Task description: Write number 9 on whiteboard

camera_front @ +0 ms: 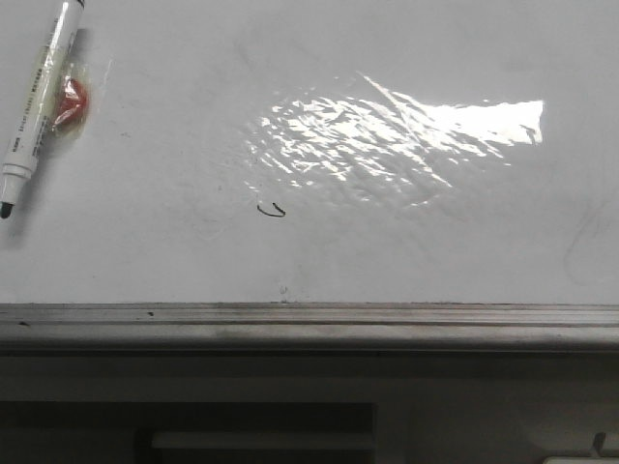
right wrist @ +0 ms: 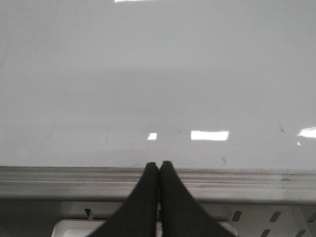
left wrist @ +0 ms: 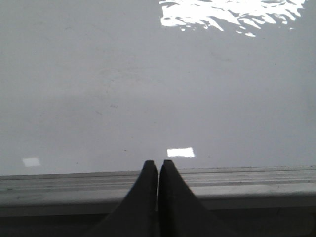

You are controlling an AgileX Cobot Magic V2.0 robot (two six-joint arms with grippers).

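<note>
The whiteboard (camera_front: 174,242) fills the front view, glossy white with a wrinkly bright glare patch (camera_front: 387,135) and a grey metal edge strip (camera_front: 309,324) along its near side. No number 9 shows on it; only a tiny black curved squiggle (camera_front: 272,209) lies near the middle. A white marker with a black tip (camera_front: 39,101) lies on the board at the far left. My left gripper (left wrist: 158,163) is shut and empty over the edge strip (left wrist: 247,180). My right gripper (right wrist: 159,164) is shut and empty over the edge strip (right wrist: 247,182). Neither gripper shows in the front view.
A red object in a clear wrapper (camera_front: 70,104) lies under the marker at the far left. Below the board's near edge is a dark shelf area (camera_front: 193,425). A perforated grey panel (right wrist: 276,222) shows below the strip in the right wrist view.
</note>
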